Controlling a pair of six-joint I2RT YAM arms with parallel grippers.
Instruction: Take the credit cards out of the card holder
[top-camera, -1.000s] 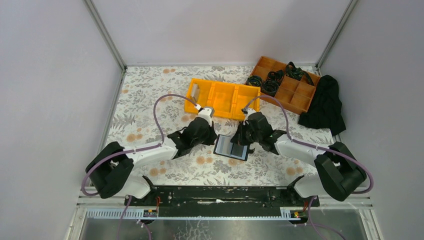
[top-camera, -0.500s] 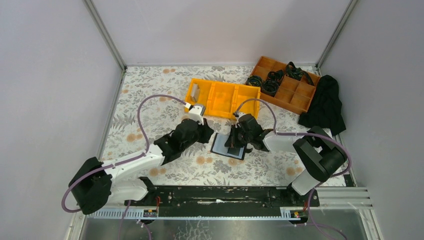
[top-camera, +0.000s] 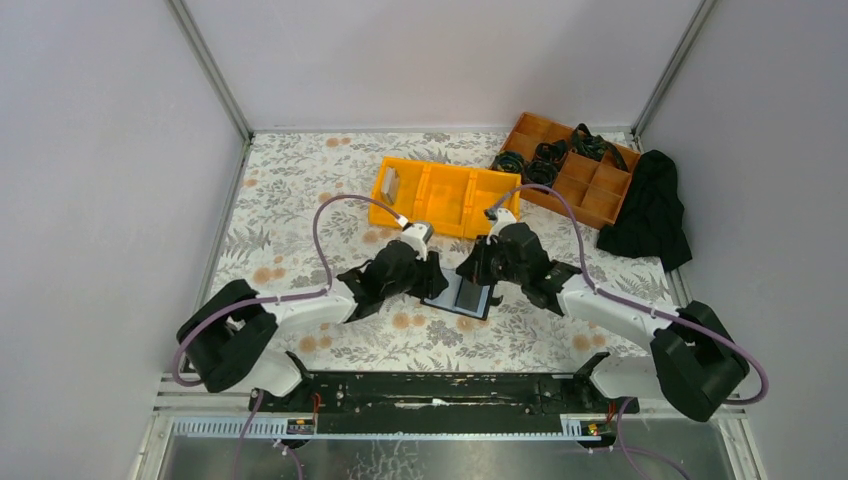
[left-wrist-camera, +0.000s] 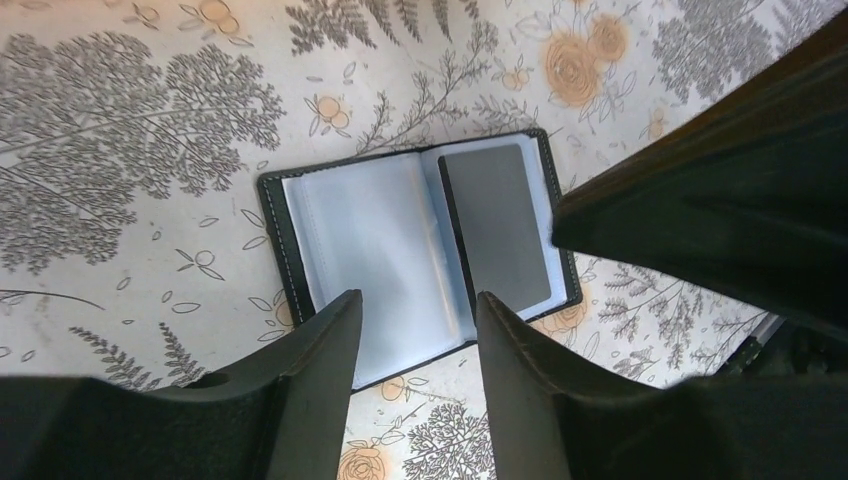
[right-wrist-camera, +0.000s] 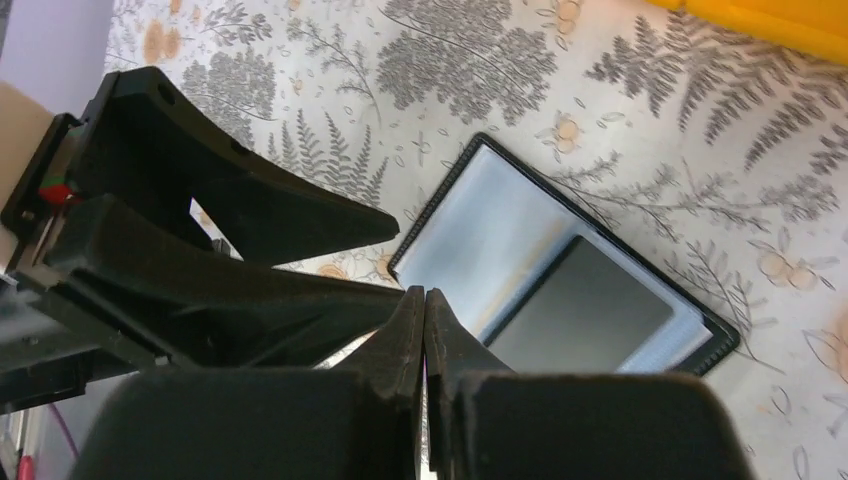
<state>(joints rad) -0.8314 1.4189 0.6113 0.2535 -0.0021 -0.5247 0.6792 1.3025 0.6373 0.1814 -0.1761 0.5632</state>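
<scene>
Lying open and flat on the counter (top-camera: 290, 200) at mid-frame, the holder (top-camera: 462, 298) shows you one grey card (left-wrist-camera: 497, 228) in the sleeve at right of the left wrist view. Your left claw (left-wrist-camera: 414, 302) hangs over its edge, jaws apart, likely readied to pinch that card; your right claw (right-wrist-camera: 424, 302), pressed together and empty, waits by the rim.

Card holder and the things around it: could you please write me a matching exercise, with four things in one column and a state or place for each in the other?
1. card holder
2. left hand
3. right hand
4. black cloth

A. fingers pressed together
B. lying open on the table
C. at the table's right edge
D. fingers apart

Pairs: 1-B, 2-D, 3-A, 4-C
</scene>
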